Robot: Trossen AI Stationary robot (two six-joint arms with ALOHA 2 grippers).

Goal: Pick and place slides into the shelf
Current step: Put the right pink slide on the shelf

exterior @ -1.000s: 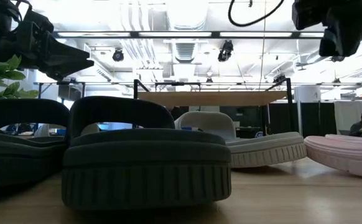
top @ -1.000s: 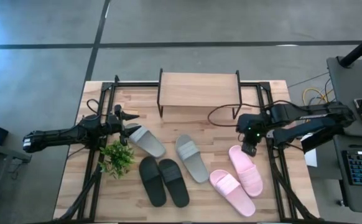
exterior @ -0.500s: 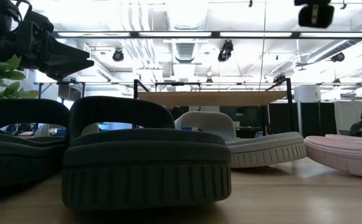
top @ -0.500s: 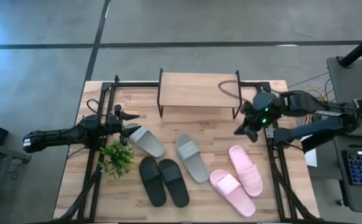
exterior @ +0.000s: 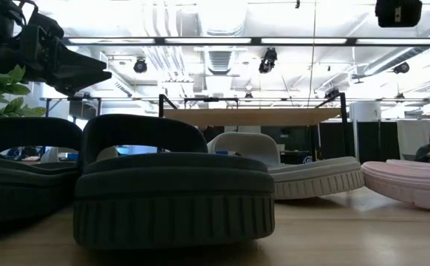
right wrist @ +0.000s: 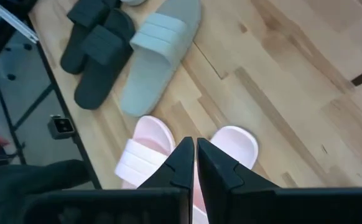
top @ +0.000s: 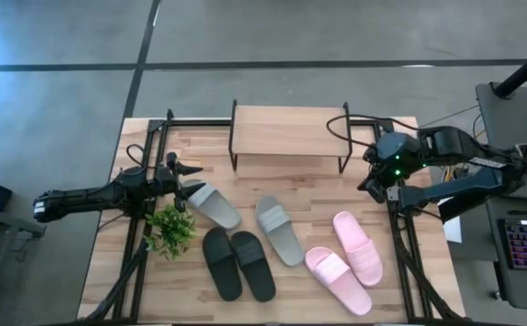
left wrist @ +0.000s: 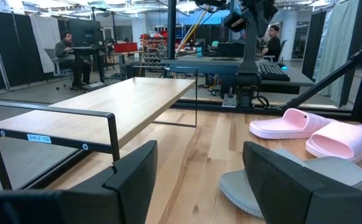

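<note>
Label: a small tag on the shelf (left wrist: pixel 88 118) frame reads "SHELF", then marks too small to read.
Shelf: at the middle of the worktop (top: pixel 390 299) far edge; its top board is bare.
Slides: all six lie on the worktop: grey slides (top: pixel 279 229), black slides (top: pixel 237 263), pink slides (top: pixel 347 260).
Plant: a green plant (top: pixel 171 228) beside the black pair.
Left gripper (top: pixel 187 187): jaws released, in the air near one grey slide.
Right gripper (top: pixel 375 188): jaws clenched, grasping nothing, above the right edge.

The high view looks straight down on the whole light wooden tabletop (top: pixel 336 190). The low view sits at board level, close behind black rubber slides (exterior: pixel 172 192), also visible overhead.
</note>
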